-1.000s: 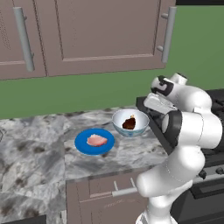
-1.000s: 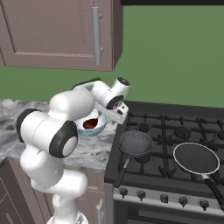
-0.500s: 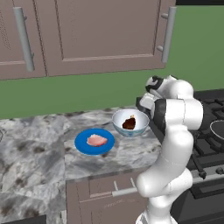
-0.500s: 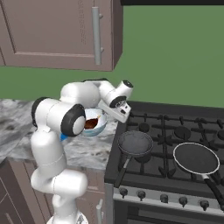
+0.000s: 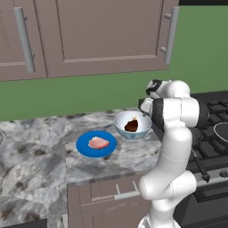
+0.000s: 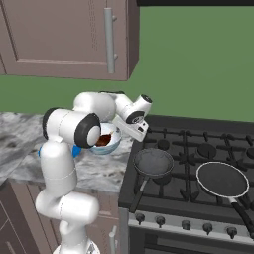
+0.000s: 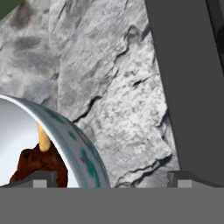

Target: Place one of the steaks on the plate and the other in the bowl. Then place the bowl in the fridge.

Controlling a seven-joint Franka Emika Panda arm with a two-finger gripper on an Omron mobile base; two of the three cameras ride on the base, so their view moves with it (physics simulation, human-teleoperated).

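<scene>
Gripper (image 7: 112,179) wide open, empty, straddled the bowl's (image 7: 83,151) stove-side rim; dark steak (image 7: 37,164) inside, bare counter (image 7: 118,100) between bowl and stove (image 7: 183,87).

It was a home kitchen, rendered: brown wall cabinets (image 5: 107,35) w/ long bar handles hung over a green wall, a grey marbled stone bench (image 5: 40,151) ran below w/ drawer fronts under it, and just beside it stood a black gas stove (image 6: 198,173) w/ grates, front knobs & two black pans (image 6: 153,162).
</scene>
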